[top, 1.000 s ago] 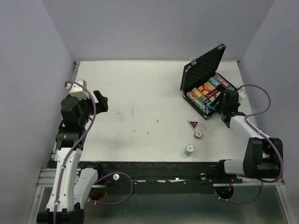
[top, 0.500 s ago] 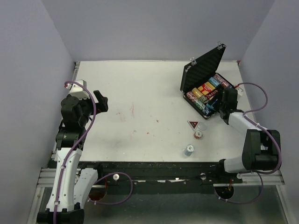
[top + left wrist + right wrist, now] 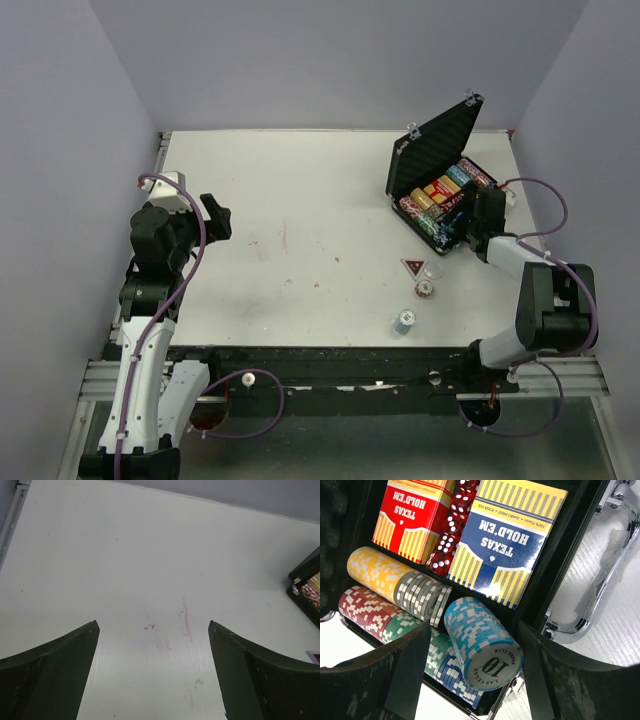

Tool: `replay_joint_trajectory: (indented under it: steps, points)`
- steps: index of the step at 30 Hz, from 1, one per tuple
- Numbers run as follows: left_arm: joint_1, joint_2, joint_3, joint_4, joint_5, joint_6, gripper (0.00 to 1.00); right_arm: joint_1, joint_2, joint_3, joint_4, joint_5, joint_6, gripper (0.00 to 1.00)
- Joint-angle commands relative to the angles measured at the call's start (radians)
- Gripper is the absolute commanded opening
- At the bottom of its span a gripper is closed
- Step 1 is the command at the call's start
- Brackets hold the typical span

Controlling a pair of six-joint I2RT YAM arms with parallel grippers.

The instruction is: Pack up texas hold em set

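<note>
The black ribbed case (image 3: pixel 437 150) stands open at the table's far right, with rows of multicoloured chips (image 3: pixel 430 215) in its base. My right gripper (image 3: pixel 462 222) is over the case's near end. In the right wrist view its jaws (image 3: pixel 474 630) stand open on either side of a light blue chip stack (image 3: pixel 482 642), which lies tilted on the green and blue rows. A red deck (image 3: pixel 412 515), a blue deck (image 3: pixel 512 535) and red dice (image 3: pixel 451 535) lie behind it. My left gripper (image 3: pixel 215 215) is open and empty at the far left, above bare table (image 3: pixel 152 625).
On the table in front of the case lie a dark triangular marker (image 3: pixel 412 267), a clear disc (image 3: pixel 434 270), a small red-white chip stack (image 3: pixel 425 289) and a small blue stack (image 3: pixel 404 321). The case's silver handle (image 3: pixel 600 600) is at its right side. A case corner shows in the left wrist view (image 3: pixel 305 580).
My right arm has stretched further towards the case, and its gripper has moved slightly forward over the chip rows. The left arm has not moved.
</note>
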Motion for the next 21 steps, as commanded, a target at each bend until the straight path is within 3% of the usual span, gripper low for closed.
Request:
replay_joint_trajectory:
  steps: [1,8,14,21]
  points:
    - [0.005,-0.001,-0.009,0.011,0.004,0.007,0.99,0.005,0.027,0.029,-0.010,0.025,0.033,0.78]
    - [0.005,-0.001,-0.007,0.010,0.007,0.007,0.99,0.005,-0.112,0.024,-0.117,0.231,-0.031,0.84]
    - [0.005,-0.001,-0.007,0.012,0.010,0.006,0.99,0.005,-0.154,0.052,-0.171,0.136,-0.031,0.84]
    - [0.005,-0.005,-0.009,0.010,0.005,0.006,0.99,0.005,-0.069,0.089,-0.165,0.028,-0.016,0.84]
